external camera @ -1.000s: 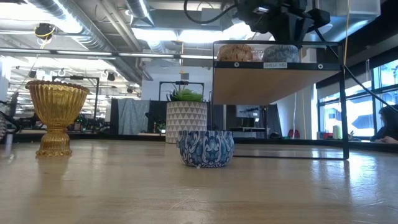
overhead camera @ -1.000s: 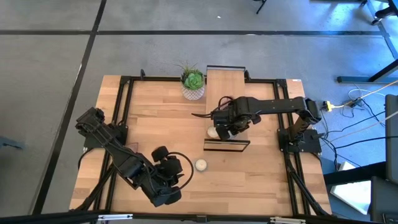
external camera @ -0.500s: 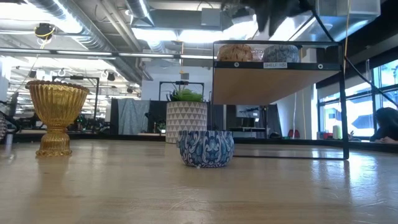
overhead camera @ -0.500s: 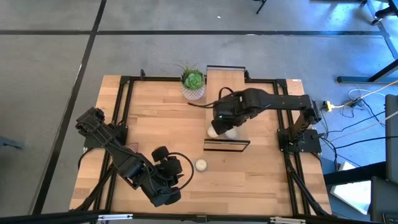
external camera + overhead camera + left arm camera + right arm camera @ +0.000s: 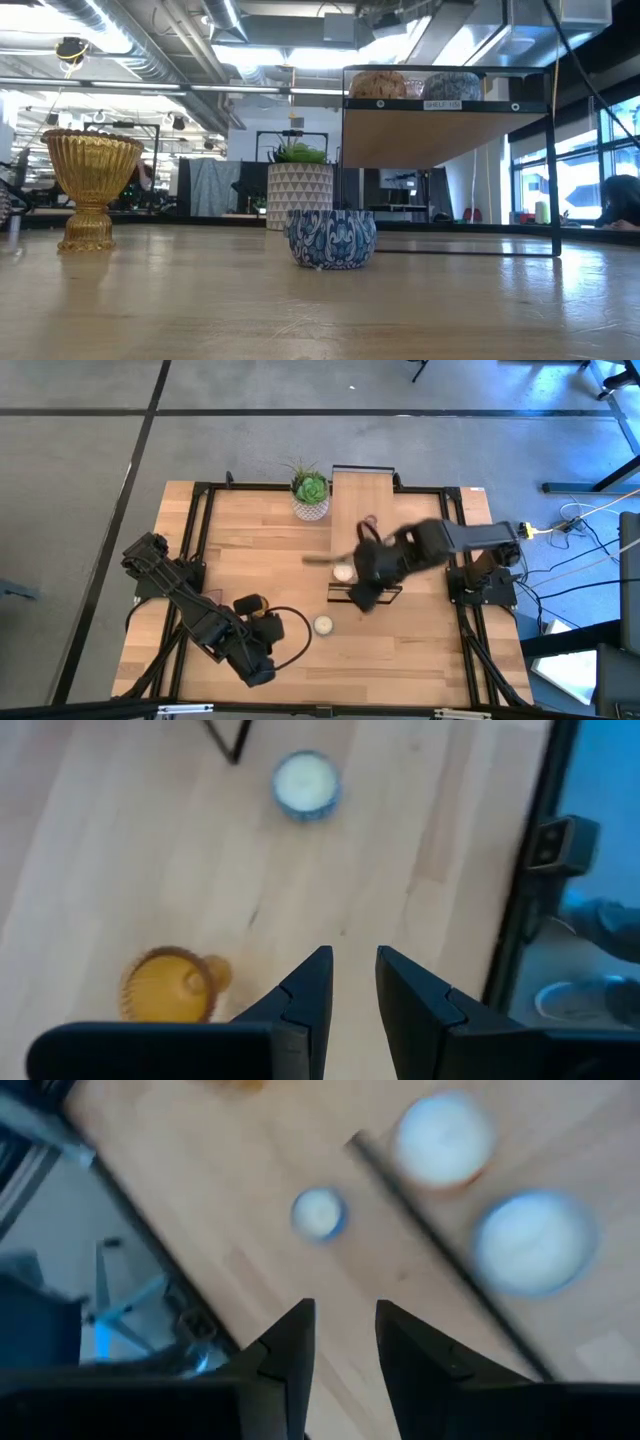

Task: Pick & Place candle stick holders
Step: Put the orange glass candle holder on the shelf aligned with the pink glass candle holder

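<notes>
Clock: we read hours on the high view, with twelve at the table edge where the plant stands.
Left gripper [image 5: 262, 632]: well above the near left part of the table [image 5: 240, 550]; its fingers [image 5: 305, 995] stand slightly parted with only bare wood between them, gripping nothing.
Candle stick holder [image 5: 248, 603]: the one amber goblet we can find; it stands on the table just beside the left gripper, at about eleven o'clock from it, not touching.
Holder's axis: upright in the low view [image 5: 90, 185], foot on the wood and bowl mouth opening straight up, so its long axis is vertical and its narrow waist sits level with the table.
Offset: in the left wrist view the holder [image 5: 170, 985] lies off to one side of the finger gap, not in line with it; we judge the gripper must shift sideways toward eleven before it can close on the waist.
Blue patterned candle [image 5: 323, 624]: at about three o'clock from the holder, apart from it.
Right gripper [image 5: 365, 596]: beyond that candle, at the shelf's near edge, fingers a little apart and empty; the holder lies at nine o'clock from it, well apart.
Nearer arm: the left, by our judgement.
Shelf [image 5: 362, 510]: carries two round candles [image 5: 378, 84].
Plant [image 5: 311, 495]: at the far edge.
</notes>
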